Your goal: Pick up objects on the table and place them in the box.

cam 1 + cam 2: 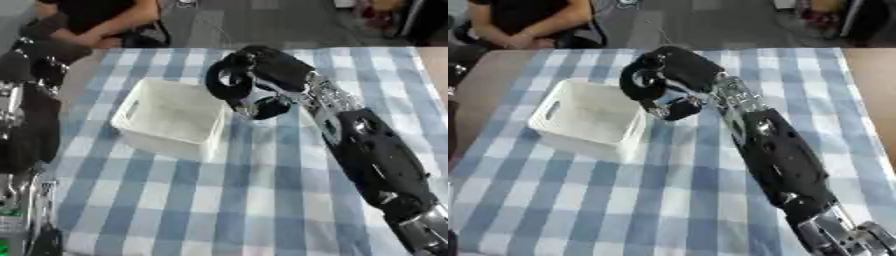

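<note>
The white plastic box (164,144) with a slot handle stands on the checked tablecloth, left of centre. My right arm reaches in from the lower right, and my right hand (255,74) hovers over the box's right rim. Its fingers are curled downward round a small thing that I cannot make out. That thing hangs just outside the box's right wall. My left arm lies along the left edge of the left eye view, with the left hand (37,62) dark and unclear near the table's far left corner.
The blue and white checked cloth (623,200) covers the table, with bare brown tabletop (877,75) at the right edge. A seated person in dark clothes is beyond the far edge, not touching anything on the table.
</note>
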`<control>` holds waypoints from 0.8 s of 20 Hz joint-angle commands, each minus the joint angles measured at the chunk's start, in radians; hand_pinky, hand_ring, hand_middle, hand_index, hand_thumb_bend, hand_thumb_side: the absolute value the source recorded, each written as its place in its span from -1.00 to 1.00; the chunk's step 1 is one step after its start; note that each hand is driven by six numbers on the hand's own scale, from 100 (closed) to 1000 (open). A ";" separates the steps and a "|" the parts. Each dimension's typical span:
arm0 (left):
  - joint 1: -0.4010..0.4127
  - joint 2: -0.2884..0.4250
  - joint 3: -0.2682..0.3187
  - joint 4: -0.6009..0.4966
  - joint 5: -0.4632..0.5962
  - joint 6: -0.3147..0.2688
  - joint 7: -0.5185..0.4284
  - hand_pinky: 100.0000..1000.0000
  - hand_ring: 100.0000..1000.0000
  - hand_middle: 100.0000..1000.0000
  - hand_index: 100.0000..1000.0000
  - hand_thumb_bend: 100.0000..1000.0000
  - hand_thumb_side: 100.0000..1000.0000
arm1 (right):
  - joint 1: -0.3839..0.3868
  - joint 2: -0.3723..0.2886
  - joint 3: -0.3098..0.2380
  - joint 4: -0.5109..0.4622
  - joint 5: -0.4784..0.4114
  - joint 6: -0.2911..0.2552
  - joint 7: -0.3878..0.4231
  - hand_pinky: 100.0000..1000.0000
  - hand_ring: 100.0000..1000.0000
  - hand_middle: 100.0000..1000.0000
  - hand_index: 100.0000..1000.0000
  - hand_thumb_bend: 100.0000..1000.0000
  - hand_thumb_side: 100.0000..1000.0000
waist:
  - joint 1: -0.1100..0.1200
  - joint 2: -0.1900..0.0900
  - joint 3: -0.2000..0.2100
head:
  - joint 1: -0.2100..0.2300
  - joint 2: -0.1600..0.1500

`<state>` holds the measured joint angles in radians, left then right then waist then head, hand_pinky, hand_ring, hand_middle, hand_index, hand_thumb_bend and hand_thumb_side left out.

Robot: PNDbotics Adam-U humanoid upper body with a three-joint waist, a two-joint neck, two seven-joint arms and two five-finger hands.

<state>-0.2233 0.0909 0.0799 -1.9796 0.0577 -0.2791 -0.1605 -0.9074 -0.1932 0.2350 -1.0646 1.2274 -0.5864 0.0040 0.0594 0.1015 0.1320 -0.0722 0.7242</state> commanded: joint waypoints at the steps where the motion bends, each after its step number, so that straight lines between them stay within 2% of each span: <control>1: -0.015 0.004 -0.005 -0.020 0.004 -0.001 -0.006 0.68 0.30 0.71 0.37 -1.00 0.74 | -0.039 0.000 -0.001 -0.013 0.001 -0.002 -0.004 0.64 0.46 0.52 -0.44 -1.00 -0.53 | -0.001 -0.012 0.005 | -0.007 -0.011; 10: -0.030 -0.004 -0.013 -0.020 0.013 0.000 -0.013 0.68 0.30 0.71 0.37 -1.00 0.73 | -0.049 0.005 -0.003 -0.003 0.003 0.000 0.000 0.64 0.46 0.52 -0.44 -1.00 -0.52 | -0.001 -0.006 0.030 | -0.018 -0.024; 11: -0.035 -0.007 -0.015 -0.020 0.015 -0.001 -0.015 0.68 0.30 0.71 0.37 -1.00 0.77 | -0.053 0.008 -0.004 0.007 0.007 0.000 0.001 0.64 0.46 0.51 -0.44 -1.00 -0.64 | -0.001 -0.004 0.037 | -0.023 -0.028; 12: -0.040 -0.009 -0.018 -0.020 0.017 -0.001 -0.017 0.68 0.30 0.71 0.37 -1.00 0.73 | -0.057 0.010 -0.007 0.019 0.014 0.000 0.002 0.64 0.46 0.51 -0.44 -1.00 -0.52 | -0.001 0.000 0.045 | -0.029 -0.033; 16: -0.066 -0.018 -0.025 -0.020 0.025 -0.002 -0.025 0.67 0.30 0.70 0.37 -1.00 0.72 | -0.067 0.011 -0.025 0.073 0.046 0.002 -0.005 0.65 0.44 0.50 -0.44 -1.00 -0.51 | -0.003 0.017 0.081 | -0.054 -0.055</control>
<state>-0.2764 0.0724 0.0593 -1.9800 0.0763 -0.2801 -0.1801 -0.9460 -0.1835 0.2213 -0.9943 1.2645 -0.5852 0.0033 0.0566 0.1322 0.2168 -0.1088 0.6857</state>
